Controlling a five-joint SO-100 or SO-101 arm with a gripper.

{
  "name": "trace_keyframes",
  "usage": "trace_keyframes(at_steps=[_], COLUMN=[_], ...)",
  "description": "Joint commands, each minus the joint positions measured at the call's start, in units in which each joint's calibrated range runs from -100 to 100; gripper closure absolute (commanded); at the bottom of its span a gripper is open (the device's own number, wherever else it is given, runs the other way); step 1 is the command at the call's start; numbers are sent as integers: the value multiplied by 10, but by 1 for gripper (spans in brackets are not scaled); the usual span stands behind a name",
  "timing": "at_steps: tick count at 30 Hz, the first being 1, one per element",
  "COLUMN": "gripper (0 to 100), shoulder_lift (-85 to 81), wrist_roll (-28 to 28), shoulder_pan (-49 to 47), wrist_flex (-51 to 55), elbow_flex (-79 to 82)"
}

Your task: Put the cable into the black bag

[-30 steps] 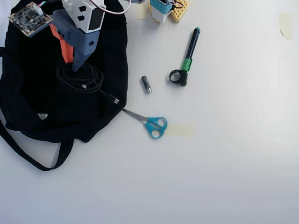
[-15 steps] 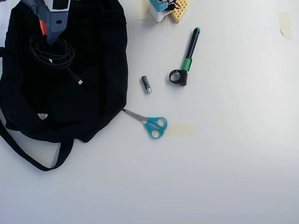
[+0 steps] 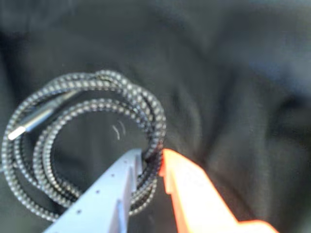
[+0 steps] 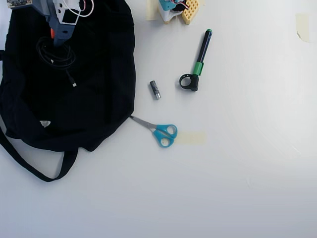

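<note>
— So, where's the thin black braided cable (image 4: 55, 55), coiled in a loop?

— Over the big soft black fabric bag (image 4: 99, 94), near its top edge in the overhead view. The two-finger gripper (image 3: 151, 162), one grey finger and one orange, is pinched on the bundled strands.

— How will it handle?

— Light and floppy, I'd guess; the loops could spring apart. Holding several strands together seems wise. Its small metal plug (image 3: 29, 124) hangs free.

— Textures?

— Woven, bumpy sheath; the cloth beneath is matte and creased. The blue-handled scissors (image 4: 157, 130) lie beside the bag.
</note>
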Motion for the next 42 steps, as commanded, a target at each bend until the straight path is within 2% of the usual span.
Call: trace_keyframes(at_steps=[1, 3, 4, 6, 8, 10, 13, 16, 18, 21, 24, 25, 31, 38, 42], gripper=[98, 95, 86, 73, 72, 73, 74, 98, 98, 98, 98, 98, 98, 98, 98], shoulder_lift=[-34, -36, -36, -36, -37, -67, -220, -277, -278, -289, -390, -457, -575, -611, -640], wrist_roll=[-1, -22, -22, -22, -22, -22, -23, -24, -63, -41, -38, -36, -34, -34, -35], shoulder_pan=[13, 14, 14, 14, 14, 9, -9, -123, -202, -319, -385, -394, -417, -441, -451], wrist_flex=[-9, -3, -3, -3, -3, 75, 155, 199, 196, 208, 204, 206, 212, 312, 333], elbow_flex=[34, 37, 36, 36, 34, 1, 4, 6, 25, 41, 170, 231, 330, 331, 331])
